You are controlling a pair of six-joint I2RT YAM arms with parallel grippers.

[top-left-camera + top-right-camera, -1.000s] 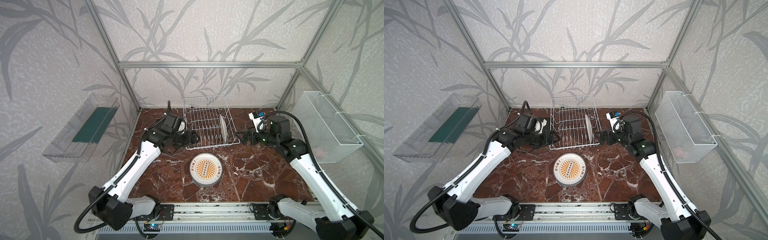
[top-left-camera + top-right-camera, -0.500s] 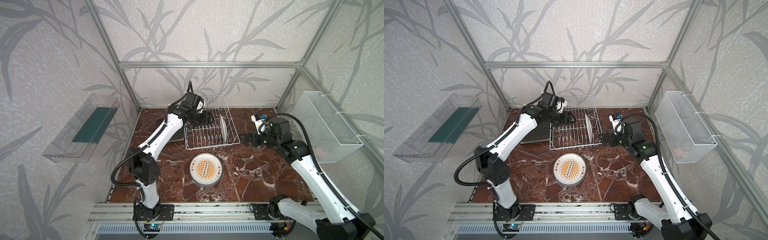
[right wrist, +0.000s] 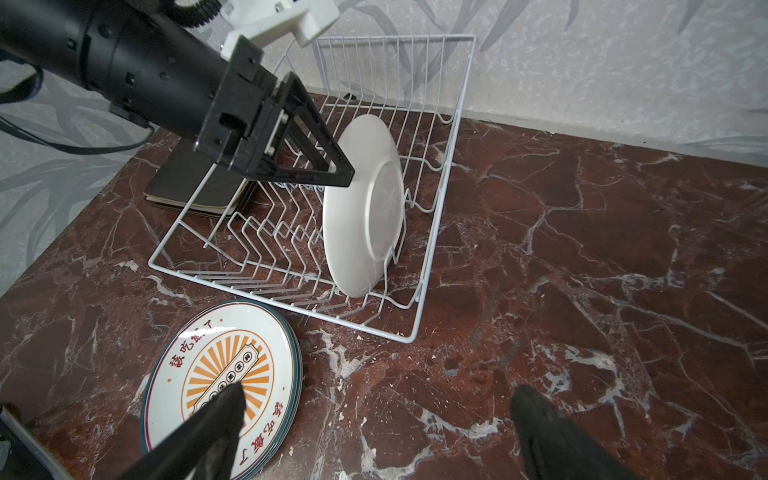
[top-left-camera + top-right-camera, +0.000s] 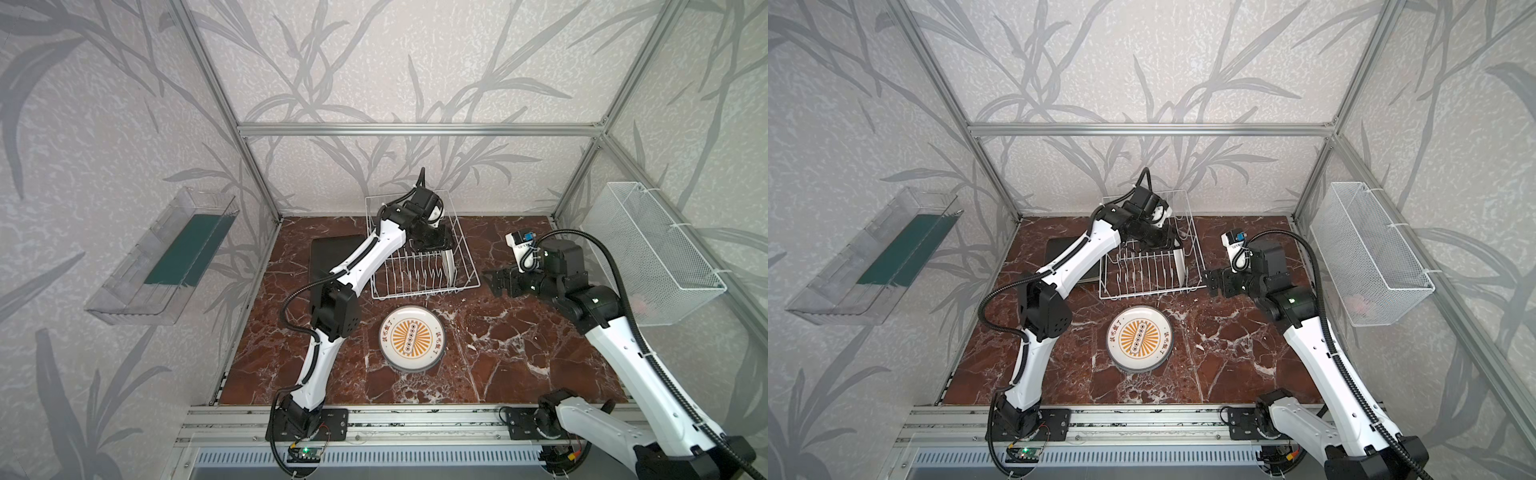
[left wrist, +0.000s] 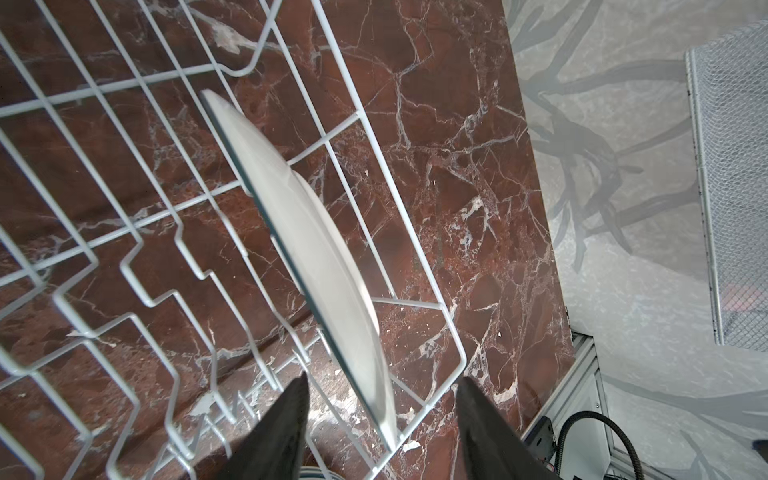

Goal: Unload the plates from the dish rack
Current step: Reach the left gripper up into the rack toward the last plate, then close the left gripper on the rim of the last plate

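The dish rack [image 4: 424,296] [image 4: 1150,296] stands at the back of the marble table and holds one round white plate [image 4: 449,268] [image 4: 1179,266] [image 3: 365,216], upright near its right end. My left gripper [image 4: 442,249] [image 4: 1173,245] [image 5: 382,378] reaches down into the rack. It is open, one finger on each side of that plate's rim [image 5: 316,249], with a gap on both sides. A stack of sunburst plates [image 4: 411,341] [image 3: 224,382] lies in front of the rack. Black-backed square plates [image 4: 332,257] [image 3: 191,183] lie stacked left of it. My right gripper [image 4: 492,282] [image 3: 378,392] hovers open and empty right of the rack.
A clear plastic tray [image 4: 162,257] hangs on the left wall and a white mesh basket [image 4: 656,253] on the right wall. Bare marble lies in front of and to the right of the rack. An aluminium rail [image 4: 415,419] runs along the table's front edge.
My left arm swung from the left of the rack to above it and came down around the standing plate, its jaws narrowing. My right gripper drew back a little from the rack.
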